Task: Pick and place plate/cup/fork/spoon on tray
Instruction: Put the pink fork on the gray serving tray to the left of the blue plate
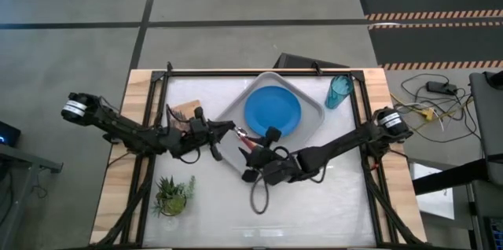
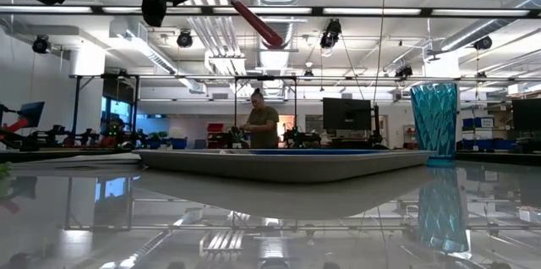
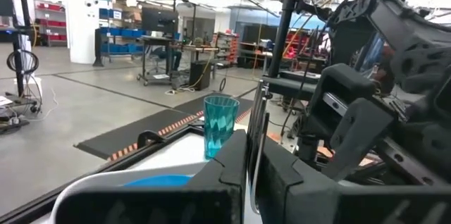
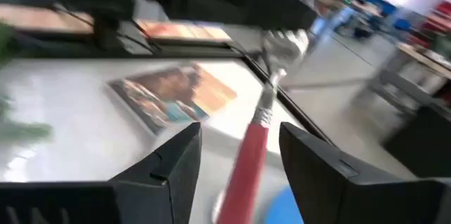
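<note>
The grey tray lies at the table's far middle with the blue plate on it. The teal cup stands on the table beyond the tray's right corner; it also shows in the low view. My right gripper is part open around the pink-handled fork, high above the tray's left corner. My left gripper is shut on the fork's head end. The spoon is out of view. My right gripper has the fork's pink-red handle between its two fingers, which lie roughly along the fork. The silver head sticks out ahead of the fingertips, held by my left gripper. The fork is lifted clear and slanted, its handle end lower than its head.
A small potted plant stands near the table's left front. A printed card lies at the far left, behind my left arm. A black cable loop hangs below my right arm. A person stands in the room behind.
</note>
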